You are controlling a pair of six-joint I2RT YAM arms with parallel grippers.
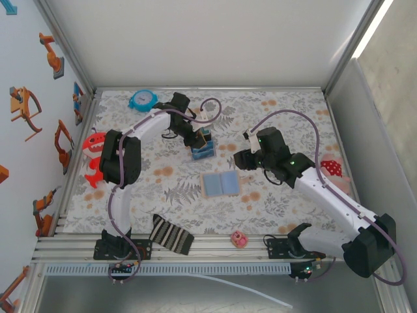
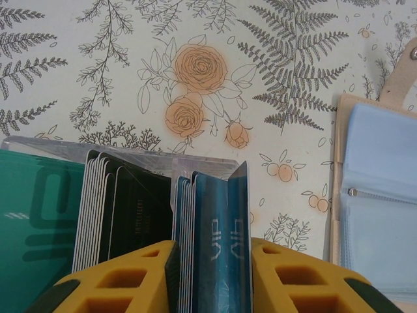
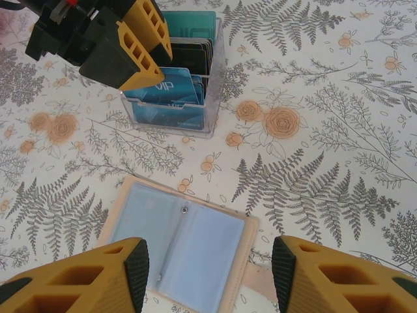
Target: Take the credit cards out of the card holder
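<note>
Tan at its rim and pale blue across its two inner panels, the card holder [image 1: 220, 184] lies opened flat near the middle of the fern-and-rose printed surface [image 1: 280, 117], panels facing up, a small metal stud showing at the fold. Just beyond it, on the far side and slightly to the left, stands a clear plastic box [image 3: 216, 72] holding upright cards in rows: blue cards [image 2: 218, 228] marked VIP at the front, black cards [image 2: 137, 208] behind them, and a teal card [image 2: 32, 222] at the back. The left pincer [image 2: 212, 261] is directly over this box, its yellow fingers [image 2: 124, 280] set apart with the pack of blue cards standing between them; whether they press on the pack or merely flank it I cannot tell. The right pincer [image 3: 208, 274] hangs above the card holder, apart from it, its jaws partly open with nothing between them, so the blue panels show through the gap. Elsewhere on the surface, a blue round clock [image 1: 142, 100] sits at the far left edge, a red fish toy [image 1: 96, 156] lies along the left side, a striped cloth [image 1: 171, 235] rests at the near edge by the left arm's base, a small pink object [image 1: 239, 239] sits at the near edge, and a red spotted item [image 1: 332, 168] lies at the right, beside the right arm.
</note>
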